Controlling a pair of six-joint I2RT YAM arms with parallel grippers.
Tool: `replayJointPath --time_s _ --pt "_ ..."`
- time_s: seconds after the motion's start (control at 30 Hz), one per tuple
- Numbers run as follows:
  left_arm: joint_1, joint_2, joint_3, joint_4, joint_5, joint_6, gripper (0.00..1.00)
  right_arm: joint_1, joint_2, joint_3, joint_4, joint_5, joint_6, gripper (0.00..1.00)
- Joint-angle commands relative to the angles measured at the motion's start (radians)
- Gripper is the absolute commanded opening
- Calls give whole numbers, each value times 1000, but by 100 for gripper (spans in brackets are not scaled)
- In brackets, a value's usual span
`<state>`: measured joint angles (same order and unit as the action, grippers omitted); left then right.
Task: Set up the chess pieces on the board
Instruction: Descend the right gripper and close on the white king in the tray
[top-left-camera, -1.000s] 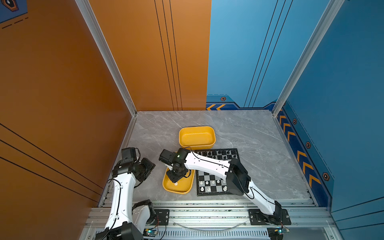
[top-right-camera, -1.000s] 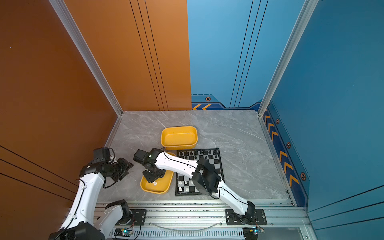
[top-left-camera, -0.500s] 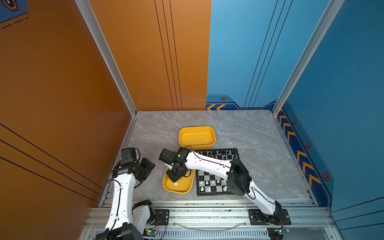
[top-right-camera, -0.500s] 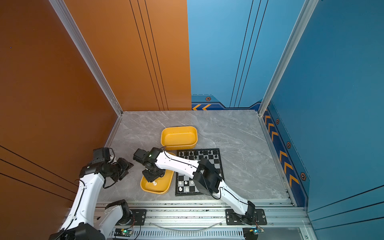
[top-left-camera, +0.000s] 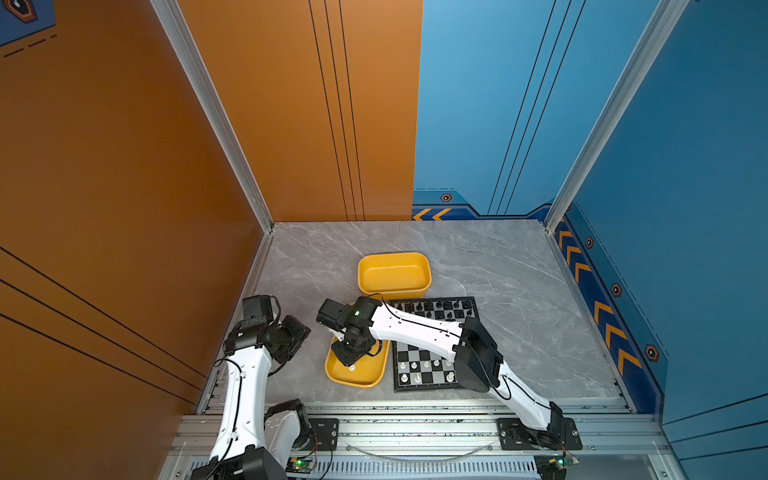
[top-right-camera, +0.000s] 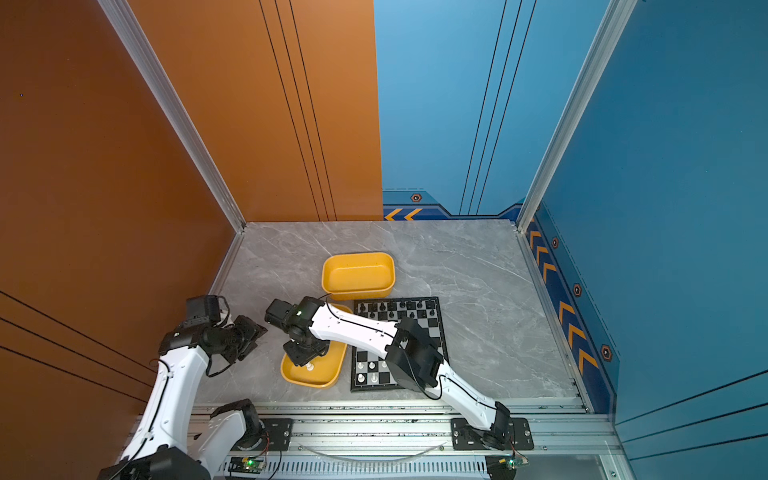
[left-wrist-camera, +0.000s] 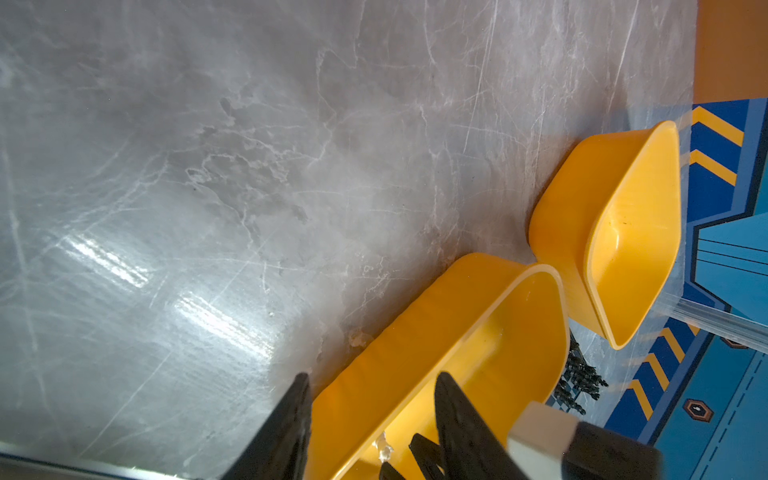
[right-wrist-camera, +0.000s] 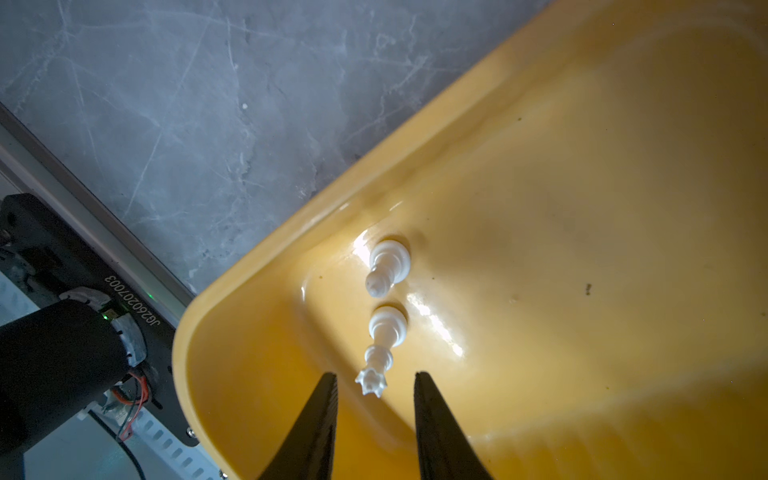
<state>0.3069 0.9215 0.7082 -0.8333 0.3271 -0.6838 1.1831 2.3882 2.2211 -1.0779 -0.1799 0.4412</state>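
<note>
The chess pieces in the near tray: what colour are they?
The chess pieces are white; clearest in the right wrist view.

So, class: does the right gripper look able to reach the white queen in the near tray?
Probably yes. The right gripper hangs open over the tray with the queen between its tips; nothing blocks it, though another white piece sits close by.

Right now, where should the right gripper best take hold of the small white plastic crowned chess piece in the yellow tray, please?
Grip the white crowned chess piece at its slim neck below the crown, from above: it seems upright, with the open right gripper aligned above it.
</note>
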Motion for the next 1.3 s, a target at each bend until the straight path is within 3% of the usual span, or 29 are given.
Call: replayJointPath --time_s 0.0,0.87,1.17,1.27 --pt "0 -10 -4 -13 23 17 50 6 13 -23 -7 10 -6 33" --pt "0 2 -2 -12 21 18 49 3 42 -35 26 -20 -2 32" --pt "0 7 -3 -13 20 18 49 -2 46 -31 31 -20 -2 27" --pt "2 7 -2 -13 20 18 50 -3 48 -27 32 -20 -4 20"
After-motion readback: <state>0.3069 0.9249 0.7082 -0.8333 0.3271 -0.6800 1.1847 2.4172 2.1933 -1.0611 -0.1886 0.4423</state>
